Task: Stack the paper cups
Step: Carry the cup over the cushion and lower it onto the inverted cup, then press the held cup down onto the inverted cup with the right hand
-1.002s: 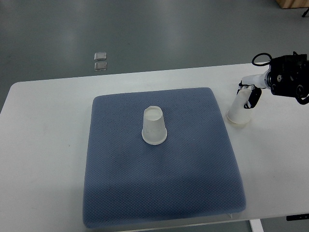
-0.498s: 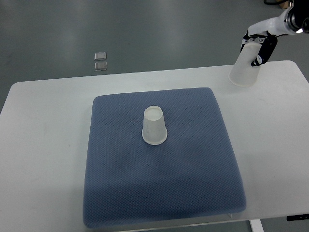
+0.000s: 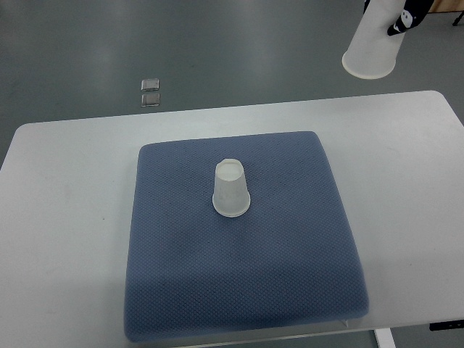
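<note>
My right hand (image 3: 400, 16) grips a cup (image 3: 371, 45) mouth-down, high up. Target cup (image 3: 231, 190) sits inverted on the mat (image 3: 290, 254), well left and below. Centre over it, then lower straight.

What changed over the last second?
The right robot hand, gripping the held cup mouth-down, lifted it off the white table to the right of the pad, and both have moved toward the picture's top right corner. The inverted cup on the blue pad stayed put. No left arm shows.
</note>
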